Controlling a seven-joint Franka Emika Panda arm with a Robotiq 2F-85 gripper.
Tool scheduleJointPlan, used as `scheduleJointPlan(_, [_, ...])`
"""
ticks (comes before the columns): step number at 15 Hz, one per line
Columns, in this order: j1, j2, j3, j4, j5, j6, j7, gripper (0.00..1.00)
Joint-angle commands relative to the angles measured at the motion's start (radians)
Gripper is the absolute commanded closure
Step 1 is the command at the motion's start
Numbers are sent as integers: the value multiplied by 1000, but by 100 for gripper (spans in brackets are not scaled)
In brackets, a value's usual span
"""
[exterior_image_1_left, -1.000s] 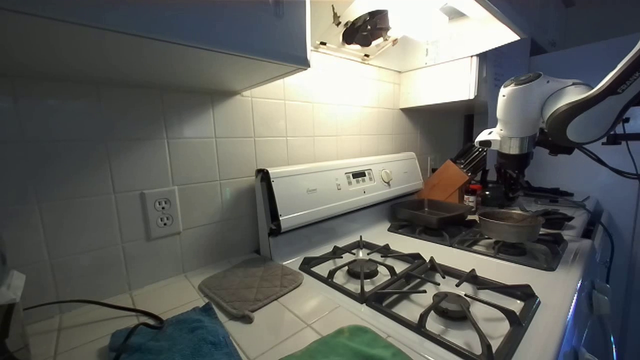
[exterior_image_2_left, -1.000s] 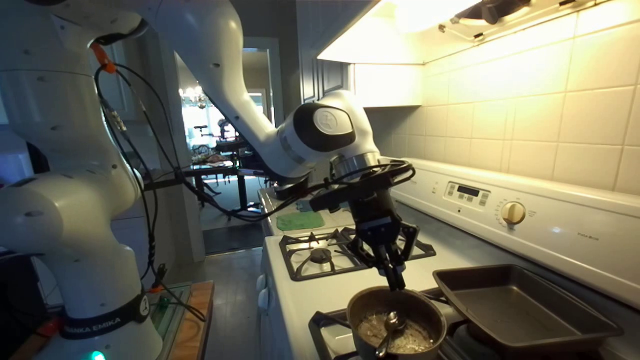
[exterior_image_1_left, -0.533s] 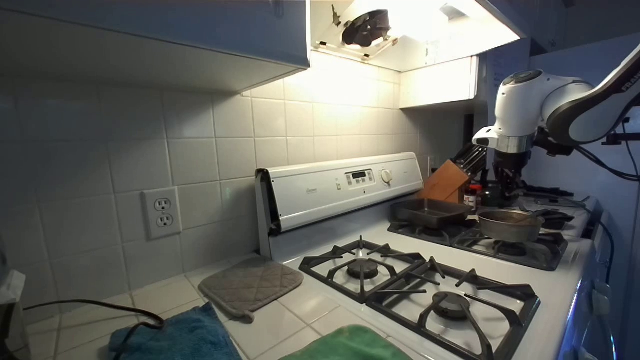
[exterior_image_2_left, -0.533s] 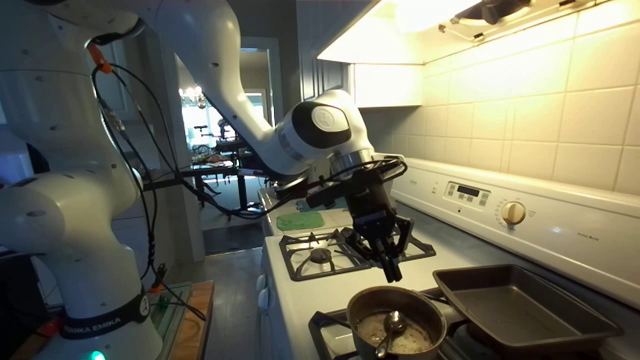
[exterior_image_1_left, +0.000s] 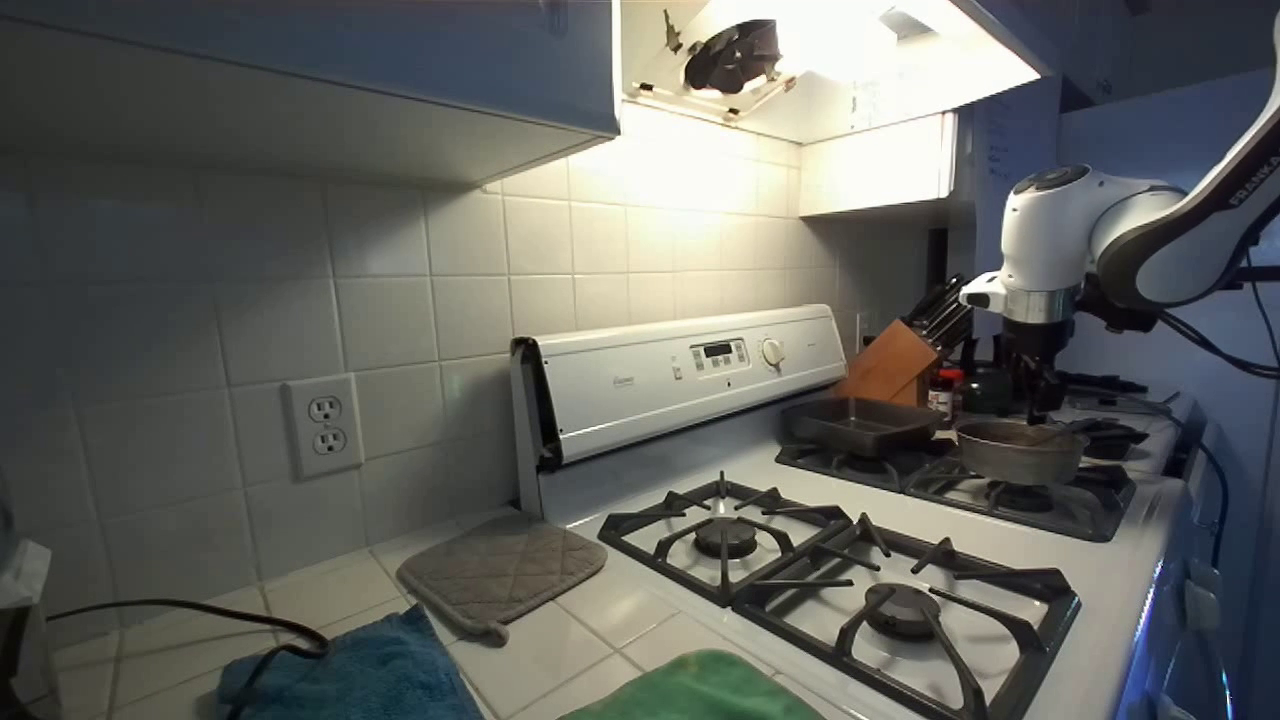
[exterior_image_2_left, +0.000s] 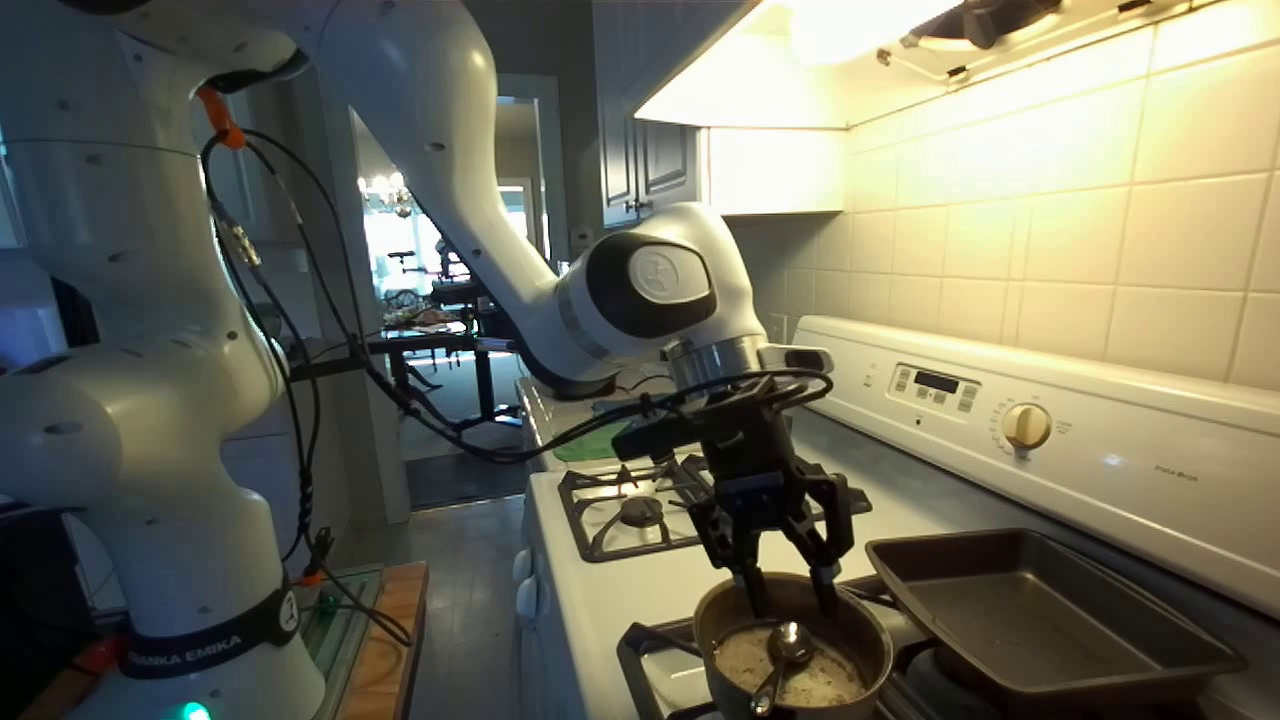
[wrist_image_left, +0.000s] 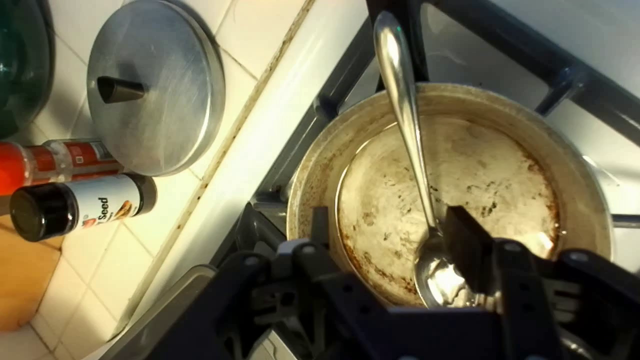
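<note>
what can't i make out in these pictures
Spoon's bowl: wrist view, partly behind a gripper finger; whether they touch can't be told.
Jar label reading "Seed": wrist view, its beginning curves out of sight.
Green object: wrist view, cut off by the left edge.
Pot: in an exterior view, its near wall hides the bottom.

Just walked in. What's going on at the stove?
The robot arm has its gripper open, low over the pot on the stove; I can't tell whether it dips below the rim. It holds nothing that I can see. A spoon leans in the pot with its handle out past the rim, close to the gripper; contact is unclear. The pot has what looks like shallow liquid in it. A pan sits beside it.
</note>
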Motion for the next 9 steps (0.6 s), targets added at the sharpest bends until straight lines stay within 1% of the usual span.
scheduleJointPlan(1, [-19, 60, -15, 14, 67, 60, -28, 8])
scheduleJointPlan(2, [-24, 71, -17, 16, 83, 70, -34, 9])
scheduleJointPlan(4, [-29, 89, -18, 17, 123, 83, -54, 8])
scheduleJointPlan(6, [-33, 106, -19, 23, 149, 93, -63, 33])
scheduleJointPlan(9, [-36, 126, -18, 35, 184, 99, -74, 58])
